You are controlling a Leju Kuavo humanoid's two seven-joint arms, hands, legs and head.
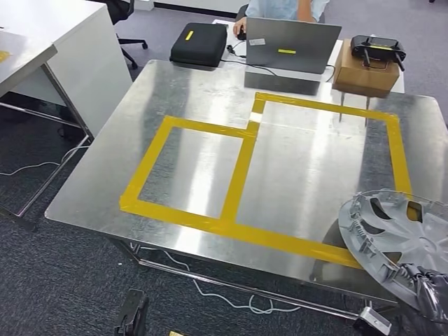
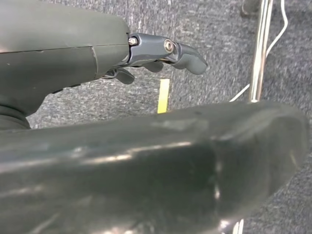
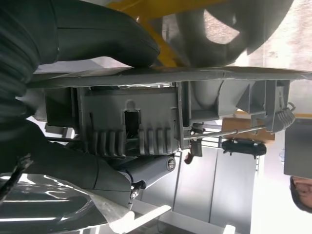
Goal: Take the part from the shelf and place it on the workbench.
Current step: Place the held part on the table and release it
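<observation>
**Grey wheel cover held at the lower right of the steel workbench**

Steel covered the workbench, which filled the middle of the head view, with a white desk at the upper left. Yellow tape marked two adjoining rectangles on the metal top, a smaller one on the left and a larger one on the right. Along the upper edge sat a black case, then a grey laptop with a person behind it, then a cardboard box carrying a black device.

At the lower right of the head view, the part, a grey plastic wheel cover, hung over the near right corner of the bench, overlapping the tape line. The right hand gripped its rim there; in the right wrist view the thumb lay on one face and the fingers pressed the ribbed other side.

In the left wrist view the left hand hung over carpet, fingers apart, holding nothing.
</observation>
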